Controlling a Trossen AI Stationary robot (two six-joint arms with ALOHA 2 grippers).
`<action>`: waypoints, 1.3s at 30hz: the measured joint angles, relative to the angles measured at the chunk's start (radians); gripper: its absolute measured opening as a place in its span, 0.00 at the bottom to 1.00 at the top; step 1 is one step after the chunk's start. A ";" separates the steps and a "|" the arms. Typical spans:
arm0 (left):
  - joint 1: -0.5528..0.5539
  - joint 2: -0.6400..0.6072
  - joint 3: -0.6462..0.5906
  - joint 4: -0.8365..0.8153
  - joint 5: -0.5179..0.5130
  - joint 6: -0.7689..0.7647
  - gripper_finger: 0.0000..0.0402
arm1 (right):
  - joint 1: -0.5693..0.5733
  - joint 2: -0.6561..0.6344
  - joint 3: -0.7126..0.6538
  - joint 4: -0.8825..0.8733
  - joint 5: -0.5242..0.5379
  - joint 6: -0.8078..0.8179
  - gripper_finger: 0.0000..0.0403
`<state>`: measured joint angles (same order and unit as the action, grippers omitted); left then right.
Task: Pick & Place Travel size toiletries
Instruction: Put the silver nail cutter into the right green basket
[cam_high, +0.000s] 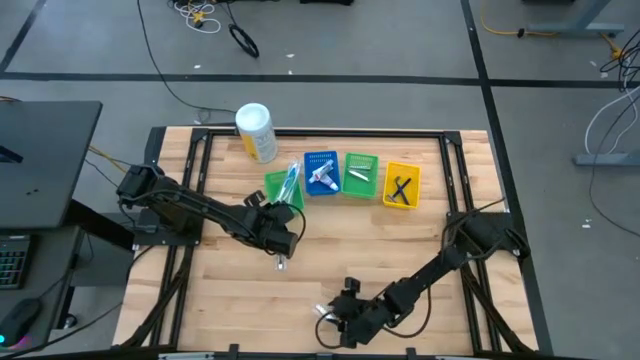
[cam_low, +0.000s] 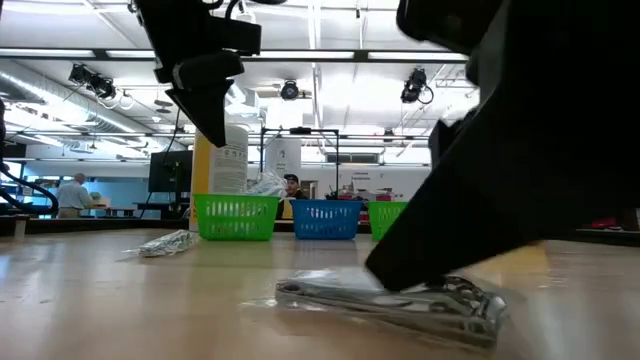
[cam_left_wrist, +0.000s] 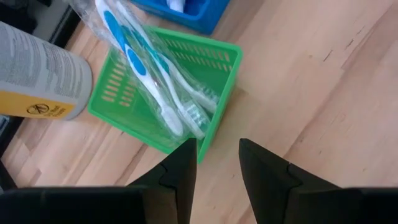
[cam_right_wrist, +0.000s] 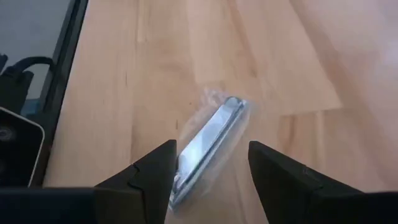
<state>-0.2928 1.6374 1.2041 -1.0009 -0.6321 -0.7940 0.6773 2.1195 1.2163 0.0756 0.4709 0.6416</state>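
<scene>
My left gripper (cam_high: 288, 228) (cam_left_wrist: 217, 163) hangs open above the table, just near of a green bin (cam_high: 283, 188) (cam_left_wrist: 163, 93). Wrapped blue-white toothbrushes (cam_left_wrist: 155, 74) lean out over that bin's rim. A small silvery packet (cam_high: 281, 263) (cam_low: 168, 243) lies flat on the wood near this gripper. My right gripper (cam_high: 335, 318) (cam_right_wrist: 208, 171) is low by the table's near edge and open. Its fingers stand on either side of a silvery metal item in clear wrap (cam_right_wrist: 210, 144) (cam_low: 400, 300), which lies flat on the table. I cannot tell whether they touch it.
A blue bin (cam_high: 321, 172) with a toothpaste tube, a second green bin (cam_high: 360, 174) with silvery packets and a yellow bin (cam_high: 401, 186) with black razors stand in a row at the far side. A big white canister (cam_high: 255, 132) stands behind them. Bare wood spans the middle.
</scene>
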 joint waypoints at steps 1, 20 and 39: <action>-0.001 0.000 0.000 0.006 -0.006 0.000 0.32 | 0.000 0.011 0.000 0.016 0.001 0.008 0.52; -0.001 0.000 0.000 0.030 -0.007 0.039 0.32 | -0.057 0.008 0.007 -0.047 -0.152 0.007 0.39; -0.002 0.000 0.000 0.034 -0.004 0.017 0.32 | -0.106 -0.021 0.005 -0.154 -0.152 -0.001 0.20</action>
<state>-0.2949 1.6375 1.2041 -0.9670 -0.6358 -0.7775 0.5716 2.0986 1.2209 -0.0788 0.3185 0.6402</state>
